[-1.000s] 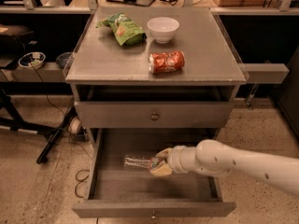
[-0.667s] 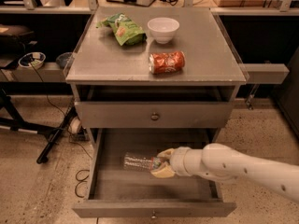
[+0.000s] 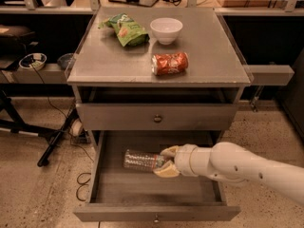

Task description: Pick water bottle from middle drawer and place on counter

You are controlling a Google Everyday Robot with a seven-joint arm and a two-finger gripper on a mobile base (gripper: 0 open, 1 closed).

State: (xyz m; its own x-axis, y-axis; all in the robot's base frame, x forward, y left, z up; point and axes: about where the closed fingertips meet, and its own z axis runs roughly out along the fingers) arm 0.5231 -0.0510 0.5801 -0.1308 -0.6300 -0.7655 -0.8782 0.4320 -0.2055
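1. The middle drawer [image 3: 100,175] is standing pulled open at the bottom of the cabinet, below a closed drawer front [image 3: 118,118].
2. A green chip bag [image 3: 124,28] is lying at the back left of the counter [image 3: 109,68].
3. The water bottle [image 3: 140,159] is held on its side above the drawer floor, left of centre.
4. A white bowl [image 3: 166,30] is sitting just right of the bag, and a red can [image 3: 170,63] is lying on its side nearer the front.
5. The gripper [image 3: 165,161] is reaching into the drawer from the right, its jaws closed on the bottle's right end from both sides.
6. The white arm [image 3: 237,165] is stretching away to the right edge.
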